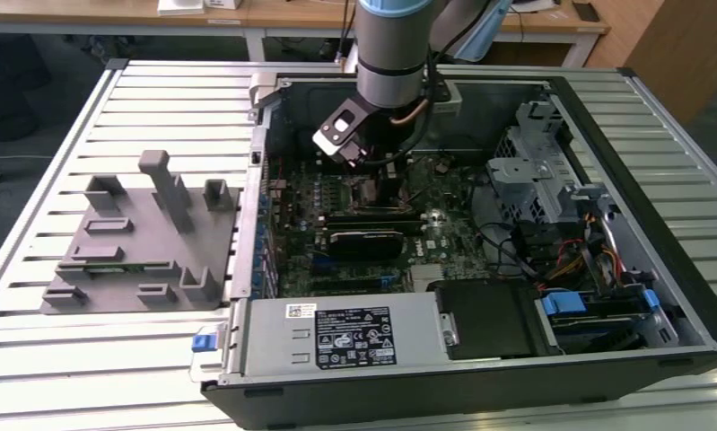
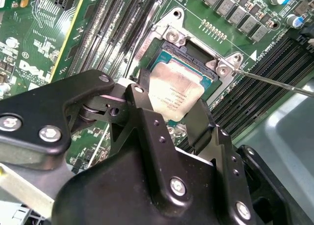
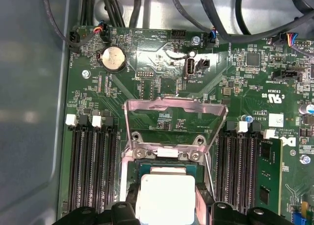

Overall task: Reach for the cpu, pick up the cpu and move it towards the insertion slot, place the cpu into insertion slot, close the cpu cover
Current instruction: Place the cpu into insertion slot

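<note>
the exterior view looks down from above and in front at the whole open computer case (image 1: 478, 224). both wrist views ride close above the motherboard (image 3: 162, 92), sharing the insertion slot (image 2: 189, 63) and the cpu (image 3: 164, 195).

A counter (image 1: 59, 359) of pale slatted aluminium profiles fills most of the exterior view, its grooves running across from the view's left to its right. Even, soft light falls on it and leaves a mild sheen on the slats. Behind it stands a light wooden desk (image 1: 298, 16) with white legs; small white items lie on its top and dark cables hang near its far end. A wooden panel (image 1: 681, 45) rises at the exterior view's upper right. On the left, beyond the counter edge, the floor (image 1: 23, 189) is dark grey, with a white cable (image 1: 11, 162) lying across it.
</note>
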`<state>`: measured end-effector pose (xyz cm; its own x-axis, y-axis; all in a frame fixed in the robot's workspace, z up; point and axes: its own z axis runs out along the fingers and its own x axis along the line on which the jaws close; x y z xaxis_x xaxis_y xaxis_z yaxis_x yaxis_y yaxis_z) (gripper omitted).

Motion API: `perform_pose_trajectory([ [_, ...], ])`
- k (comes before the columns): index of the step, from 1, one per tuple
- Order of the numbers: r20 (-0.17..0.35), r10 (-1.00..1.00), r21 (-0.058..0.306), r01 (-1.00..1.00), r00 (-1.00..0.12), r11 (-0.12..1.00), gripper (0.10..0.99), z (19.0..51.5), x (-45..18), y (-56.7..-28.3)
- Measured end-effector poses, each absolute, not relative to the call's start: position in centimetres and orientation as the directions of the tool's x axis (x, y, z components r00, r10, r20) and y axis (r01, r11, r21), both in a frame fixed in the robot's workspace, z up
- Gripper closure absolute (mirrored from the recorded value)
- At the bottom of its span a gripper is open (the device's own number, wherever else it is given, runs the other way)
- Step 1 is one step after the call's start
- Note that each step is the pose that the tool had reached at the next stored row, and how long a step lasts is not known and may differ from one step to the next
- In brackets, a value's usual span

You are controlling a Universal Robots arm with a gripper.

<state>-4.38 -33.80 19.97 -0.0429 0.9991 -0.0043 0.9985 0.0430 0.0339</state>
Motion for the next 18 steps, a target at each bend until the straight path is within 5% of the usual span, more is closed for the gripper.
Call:
perform_pose_trajectory([
  [12, -0.004, 0.999, 0.034, 0.998, -0.043, 0.043, 0.553, 19.65, -4.40, -33.81],
  [18, -0.004, 0.999, 0.034, 0.998, -0.043, 0.043, 0.478, 19.64, -4.40, -33.80],
])
